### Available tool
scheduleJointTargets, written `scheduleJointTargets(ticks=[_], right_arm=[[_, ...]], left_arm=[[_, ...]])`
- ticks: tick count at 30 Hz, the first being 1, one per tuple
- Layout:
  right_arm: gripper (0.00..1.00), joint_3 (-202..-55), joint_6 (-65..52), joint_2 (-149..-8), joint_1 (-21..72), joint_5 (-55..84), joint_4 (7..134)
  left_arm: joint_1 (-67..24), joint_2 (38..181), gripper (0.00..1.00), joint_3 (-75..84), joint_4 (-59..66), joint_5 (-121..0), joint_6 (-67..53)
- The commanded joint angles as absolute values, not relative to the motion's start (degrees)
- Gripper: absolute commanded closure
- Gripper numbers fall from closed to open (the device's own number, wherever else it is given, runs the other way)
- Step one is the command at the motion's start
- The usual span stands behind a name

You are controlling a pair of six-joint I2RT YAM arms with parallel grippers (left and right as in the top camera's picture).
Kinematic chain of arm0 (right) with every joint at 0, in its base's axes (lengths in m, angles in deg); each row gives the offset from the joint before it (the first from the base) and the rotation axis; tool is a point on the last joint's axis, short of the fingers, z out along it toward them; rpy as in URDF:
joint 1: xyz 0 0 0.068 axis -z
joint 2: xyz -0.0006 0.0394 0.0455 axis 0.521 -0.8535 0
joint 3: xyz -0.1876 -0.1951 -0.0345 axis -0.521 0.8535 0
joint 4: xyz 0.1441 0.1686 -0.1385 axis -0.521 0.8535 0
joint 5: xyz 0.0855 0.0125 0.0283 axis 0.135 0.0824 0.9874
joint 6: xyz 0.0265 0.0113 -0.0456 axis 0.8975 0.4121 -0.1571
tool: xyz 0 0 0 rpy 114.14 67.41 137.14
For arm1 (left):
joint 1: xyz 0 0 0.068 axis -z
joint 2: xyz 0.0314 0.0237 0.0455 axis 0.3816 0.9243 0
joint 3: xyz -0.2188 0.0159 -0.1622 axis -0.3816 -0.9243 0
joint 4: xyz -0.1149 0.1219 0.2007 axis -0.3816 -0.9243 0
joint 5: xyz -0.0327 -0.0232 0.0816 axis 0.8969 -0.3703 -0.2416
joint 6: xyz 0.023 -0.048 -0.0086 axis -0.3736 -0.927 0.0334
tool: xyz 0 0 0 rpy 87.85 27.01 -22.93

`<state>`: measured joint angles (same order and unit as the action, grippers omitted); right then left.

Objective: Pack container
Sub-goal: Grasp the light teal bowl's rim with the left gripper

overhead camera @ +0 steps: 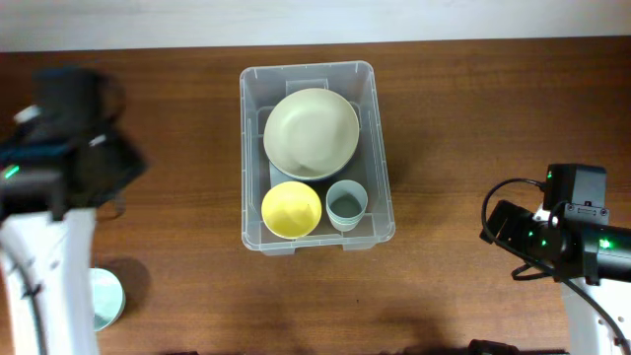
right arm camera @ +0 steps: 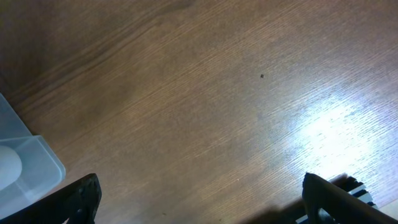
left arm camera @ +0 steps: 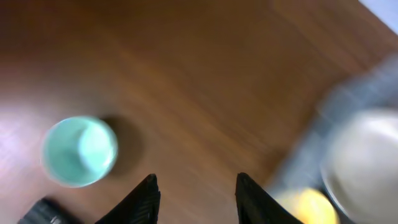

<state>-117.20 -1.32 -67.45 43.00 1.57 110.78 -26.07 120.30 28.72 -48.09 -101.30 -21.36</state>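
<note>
The container, a large clear plastic bin, is seen from overhead standing on the wooden table close to the far edge, about midway between the left and right edges. A wide pale green bowl is held in its far end, while a yellow bowl is set in its near left corner and a small light blue cup in its near right corner, the two just beside each other. A teal cup is found upright on the table toward the near left corner, well apart from the container and partly covered by the left arm. The left gripper is shown in the blurred left wrist view above bare table, its jaws parted with nothing between them; the teal cup lies to one side of it and the container's contents are smeared at the other side. The right gripper is held over bare table toward the right edge, its jaws spread wide and nothing grasped, and only a corner of the container is caught at the edge of the right wrist view.
</note>
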Motion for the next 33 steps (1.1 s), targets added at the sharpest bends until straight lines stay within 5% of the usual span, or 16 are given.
scheduleJointTargets(ticks=[1, 15, 33], right_arm=[[0.01, -117.0, -1.7, -67.2, 43.5, 1.5, 110.6], [0.01, -117.0, -1.7, -67.2, 43.5, 1.5, 110.6], [0.01, -117.0, -1.7, -67.2, 43.5, 1.5, 110.7]], left_arm=[[-37.4, 118.4, 0.52, 17.7, -45.4, -102.6, -22.3], [-54.5, 120.6, 0.41, -15.3, -23.6, -98.1, -19.9], [-54.8, 139.2, 0.43, -17.4, -17.4, -98.1, -19.1]])
